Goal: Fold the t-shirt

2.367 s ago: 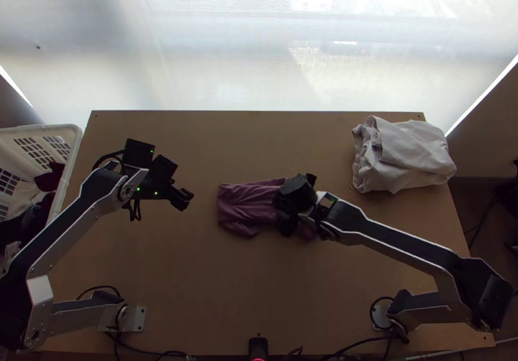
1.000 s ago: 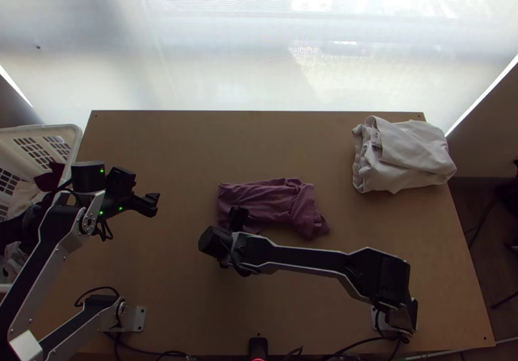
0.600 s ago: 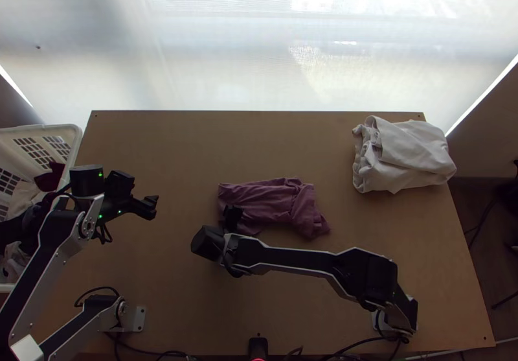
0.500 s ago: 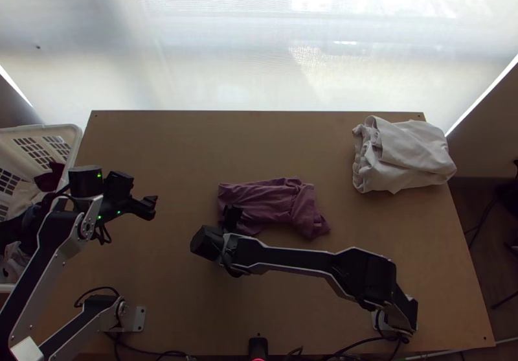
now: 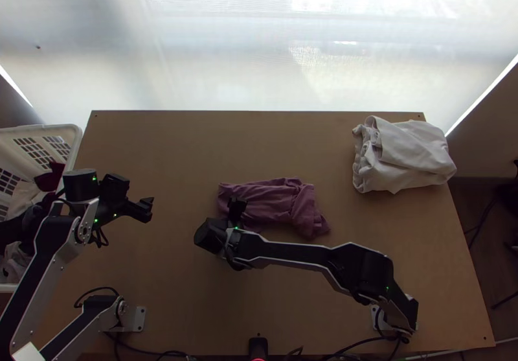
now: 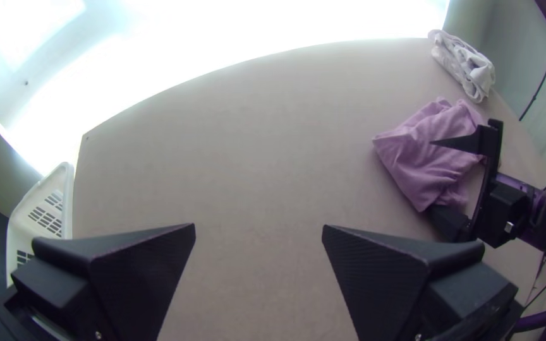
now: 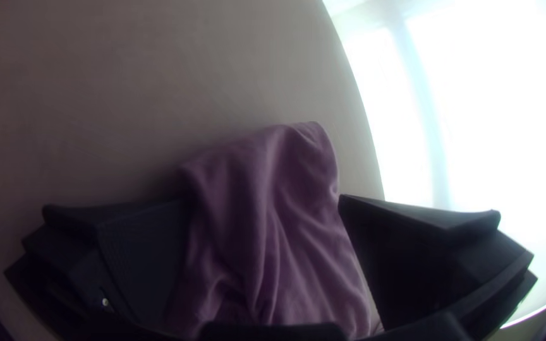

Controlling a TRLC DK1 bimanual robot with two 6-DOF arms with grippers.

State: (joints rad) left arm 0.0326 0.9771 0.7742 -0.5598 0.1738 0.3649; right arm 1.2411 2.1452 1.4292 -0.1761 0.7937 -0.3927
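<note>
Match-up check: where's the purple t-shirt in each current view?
Top view: purple t-shirt mid-picture, left of the white cloth.
Left wrist view: t-shirt between that cloth and the right gripper.
Right wrist view: t-shirt between the gripper's own spread fingers.
Shared landmark: right gripper, at the shirt.

The steep top and close right wrist views share the t-shirt [image 5: 275, 200].
</note>
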